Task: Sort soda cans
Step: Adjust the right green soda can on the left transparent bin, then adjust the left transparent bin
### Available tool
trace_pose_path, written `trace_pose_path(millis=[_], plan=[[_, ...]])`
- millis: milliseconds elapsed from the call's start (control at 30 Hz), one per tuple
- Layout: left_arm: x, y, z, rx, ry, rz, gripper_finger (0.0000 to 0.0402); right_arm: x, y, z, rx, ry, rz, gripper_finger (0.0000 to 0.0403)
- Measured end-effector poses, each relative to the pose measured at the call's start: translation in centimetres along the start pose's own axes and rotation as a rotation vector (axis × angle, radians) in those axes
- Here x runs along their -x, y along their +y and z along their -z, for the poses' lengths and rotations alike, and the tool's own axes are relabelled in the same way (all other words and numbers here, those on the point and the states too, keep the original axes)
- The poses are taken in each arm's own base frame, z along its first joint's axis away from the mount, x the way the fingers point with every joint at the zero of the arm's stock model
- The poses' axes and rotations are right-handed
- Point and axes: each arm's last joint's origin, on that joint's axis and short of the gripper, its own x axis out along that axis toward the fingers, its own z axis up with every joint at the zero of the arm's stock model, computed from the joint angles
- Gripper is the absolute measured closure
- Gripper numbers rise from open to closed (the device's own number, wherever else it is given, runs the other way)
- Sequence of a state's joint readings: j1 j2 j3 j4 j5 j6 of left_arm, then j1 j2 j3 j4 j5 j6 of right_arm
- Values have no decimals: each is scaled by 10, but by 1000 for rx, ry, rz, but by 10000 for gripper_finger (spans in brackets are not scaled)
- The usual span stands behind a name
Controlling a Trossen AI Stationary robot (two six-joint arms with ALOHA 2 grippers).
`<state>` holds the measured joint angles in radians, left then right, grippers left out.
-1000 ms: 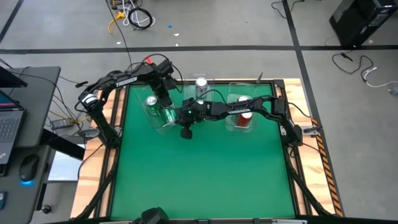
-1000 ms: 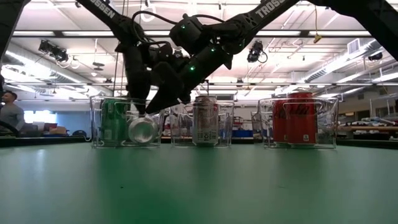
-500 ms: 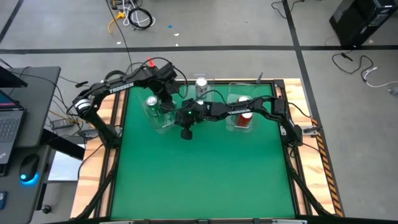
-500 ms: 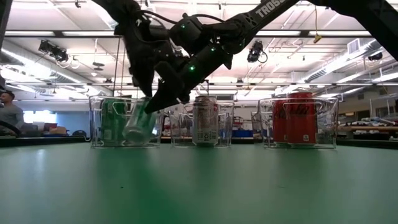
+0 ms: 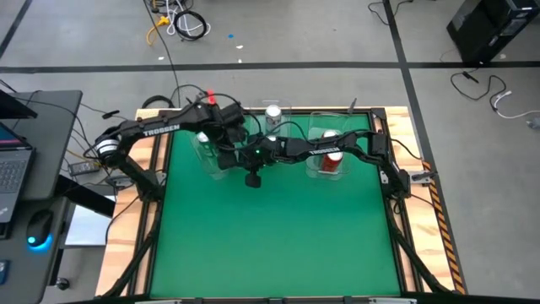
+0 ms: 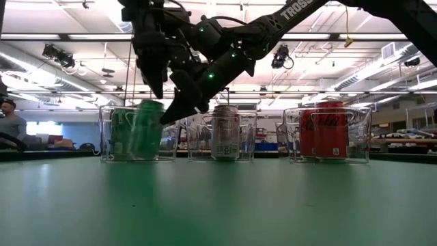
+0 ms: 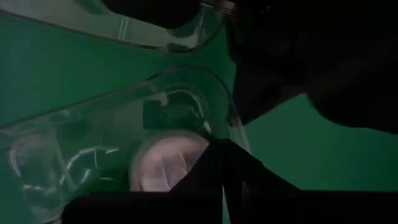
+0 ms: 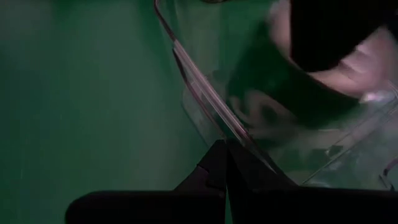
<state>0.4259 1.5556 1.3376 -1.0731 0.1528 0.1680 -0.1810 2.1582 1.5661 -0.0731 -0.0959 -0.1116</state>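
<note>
The left clear tray [image 6: 104, 137] holds two green cans: one upright [image 6: 121, 133], one leaning [image 6: 147, 130], its silver top [image 7: 165, 163] showing in the left wrist view. My left gripper [image 6: 156, 92] is shut just above the leaning can. My right gripper [image 6: 169, 116] is shut and slants down to that tray's right wall. A silver can [image 6: 225, 132] stands in the middle tray. Red cans [image 6: 328, 130] stand in the right tray. From above, my left gripper [image 5: 226, 142] and right gripper [image 5: 234, 152] meet at the left tray. My left gripper's shut fingers [image 7: 217, 162] come from above beside the rim of the leaning can's top [image 7: 186, 146]; whether they touch it I cannot tell. My right gripper's shut fingertips [image 8: 221, 155] rest against the left tray's wall at its rim [image 8: 205, 106], slanting down from the table's right side.
Three clear trays stand in a row along the table's far part, with the green mat [image 5: 270, 236] open on the near side. Both arms cross above the left tray. A laptop and a mouse lie off the table's left edge. A person [image 6: 10, 123] sits far behind.
The green can that lay on its side in the left tray, bottom toward the near edge, has been tipped up and now stands nearly upright, still leaning. My left gripper has risen and shifted toward the table's near edge. My right gripper has stayed at the tray wall.
</note>
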Motion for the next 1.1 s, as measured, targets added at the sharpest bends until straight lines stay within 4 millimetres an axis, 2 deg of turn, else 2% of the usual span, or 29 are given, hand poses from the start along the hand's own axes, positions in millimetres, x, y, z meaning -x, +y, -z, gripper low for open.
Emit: trace_pose_path(millis=[200, 333, 400, 533, 667, 767, 933, 1100], plan=[[-2, -13, 0, 4, 27, -75, 402, 0, 0, 0, 6, 2, -3, 403], [3, -19, 2, 14, 23, -121, 402, 0, 0, 0, 16, 2, -7, 403], [10, -21, 5, 26, 6, -161, 402, 0, 1, 0, 20, 2, -8, 403], [37, -23, 16, 108, -76, -261, 402, 1, 2, 2, 21, 19, -49, 403], [66, -25, 41, 260, -192, -346, 402, 13, 4, -3, 31, 38, -115, 403], [73, -26, 67, 422, -248, -390, 402, 28, 10, -12, 74, 42, -127, 403], [58, -23, 113, 697, -236, -436, 402, 62, 17, -26, 142, 68, -144, 403], [32, -15, 144, 876, -193, -488, 402, 98, 19, -34, 190, 122, -153, 403]])
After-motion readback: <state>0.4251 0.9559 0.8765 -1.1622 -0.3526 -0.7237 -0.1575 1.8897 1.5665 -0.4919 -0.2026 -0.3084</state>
